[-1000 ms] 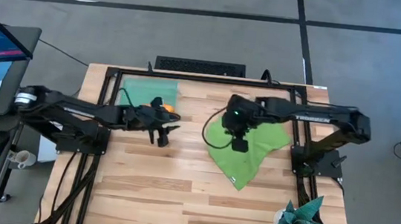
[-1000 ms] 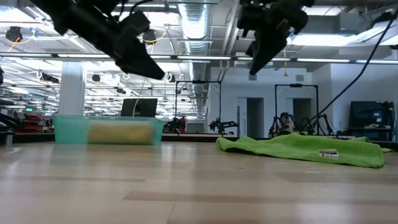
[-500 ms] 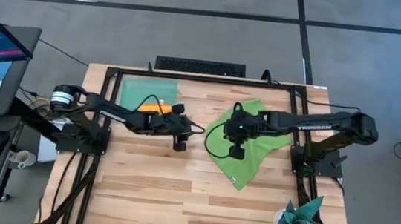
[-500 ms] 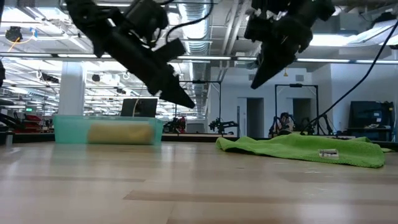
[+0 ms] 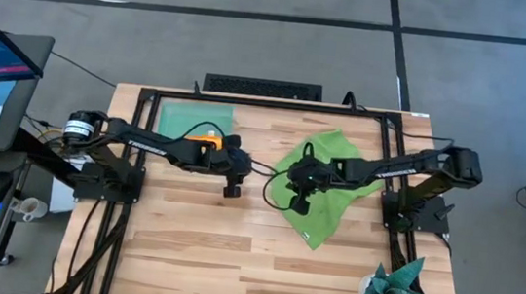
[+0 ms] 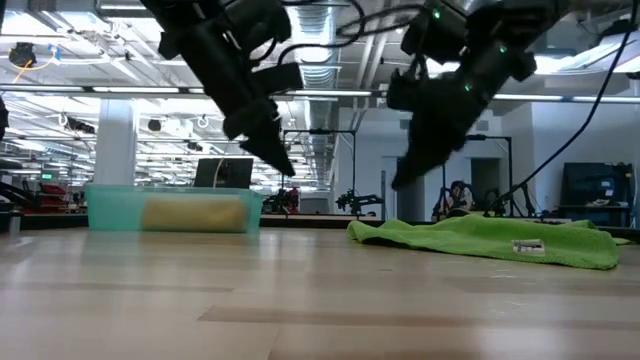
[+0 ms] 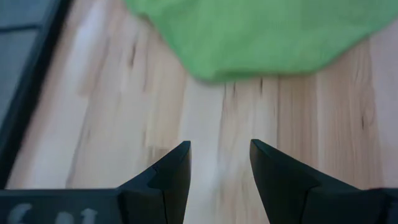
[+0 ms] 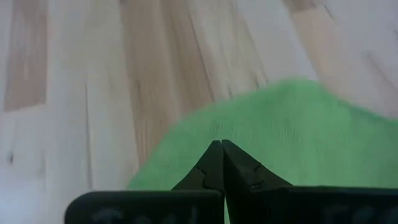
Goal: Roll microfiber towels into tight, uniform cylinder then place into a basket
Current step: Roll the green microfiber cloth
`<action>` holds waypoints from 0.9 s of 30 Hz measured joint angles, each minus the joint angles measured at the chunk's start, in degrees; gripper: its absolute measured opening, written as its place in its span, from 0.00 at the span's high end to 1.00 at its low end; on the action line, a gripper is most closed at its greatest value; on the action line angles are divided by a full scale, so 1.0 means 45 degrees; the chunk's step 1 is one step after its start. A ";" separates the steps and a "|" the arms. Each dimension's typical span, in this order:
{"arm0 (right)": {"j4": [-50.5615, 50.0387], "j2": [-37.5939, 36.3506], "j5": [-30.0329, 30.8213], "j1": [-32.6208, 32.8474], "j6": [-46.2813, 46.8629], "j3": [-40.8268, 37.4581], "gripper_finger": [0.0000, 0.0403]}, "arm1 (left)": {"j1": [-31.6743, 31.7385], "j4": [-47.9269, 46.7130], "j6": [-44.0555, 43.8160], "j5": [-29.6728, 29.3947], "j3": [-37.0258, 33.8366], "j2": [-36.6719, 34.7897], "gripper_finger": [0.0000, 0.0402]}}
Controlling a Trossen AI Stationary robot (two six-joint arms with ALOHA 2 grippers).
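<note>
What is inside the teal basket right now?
A rolled orange towel lies inside the basket. From above, the left arm covers most of it; the rest of the basket looks bare.

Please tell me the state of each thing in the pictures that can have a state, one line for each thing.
Orange towel: rolled, lying in the basket.
Green towel: unrolled, spread loosely on the table.
Basket: holds only the orange roll.
Left gripper: open, empty, above bare wood.
Right gripper: shut, empty, above the green towel's edge.
</note>
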 joint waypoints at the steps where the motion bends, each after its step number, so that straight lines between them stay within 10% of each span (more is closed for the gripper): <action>1: 0.0515 0.0232 0.0000 -0.0017 0.0210 0.0021 0.96 | 0.0000 -0.0295 -0.0105 0.0000 0.0000 -0.0005 0.61; 27: 0.1665 0.5068 -0.0744 0.0948 0.0359 0.2291 0.95 | -0.0986 -0.0822 -0.2244 -0.0008 -0.0563 0.0112 0.61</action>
